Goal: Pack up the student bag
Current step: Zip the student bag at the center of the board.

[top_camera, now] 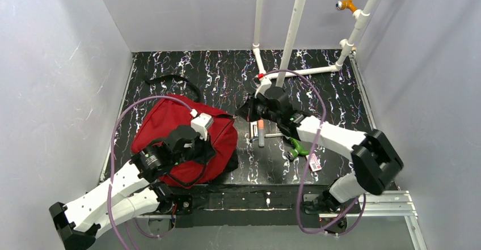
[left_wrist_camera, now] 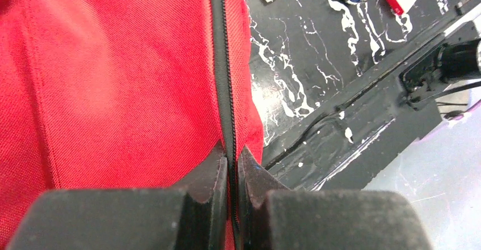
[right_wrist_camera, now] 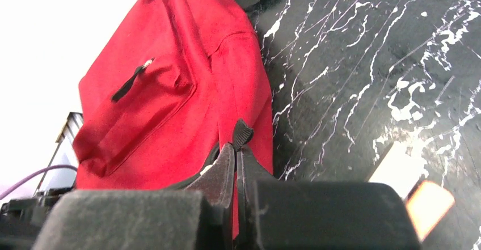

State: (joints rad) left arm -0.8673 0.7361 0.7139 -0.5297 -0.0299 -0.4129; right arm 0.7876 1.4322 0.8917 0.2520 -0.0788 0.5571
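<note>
The student bag (top_camera: 164,122) is a big red backpack lying at the left of the black marbled table. My left gripper (top_camera: 214,155) is over its near right side. In the left wrist view it (left_wrist_camera: 232,156) is shut on the bag's black zipper strip (left_wrist_camera: 222,63), which runs straight up between the fingers across the red fabric (left_wrist_camera: 113,80). My right gripper (top_camera: 247,111) is at the bag's far right edge. In the right wrist view it (right_wrist_camera: 235,151) is shut on a black ribbed zipper pull (right_wrist_camera: 243,133) against the red bag (right_wrist_camera: 170,80).
A marker (top_camera: 261,132), a green item (top_camera: 299,147) and a red-and-white card (top_camera: 315,162) lie right of the bag. A white pipe frame (top_camera: 295,29) stands at the back. A black strap (top_camera: 170,80) trails behind the bag. The table's near edge rail (left_wrist_camera: 363,125) is close.
</note>
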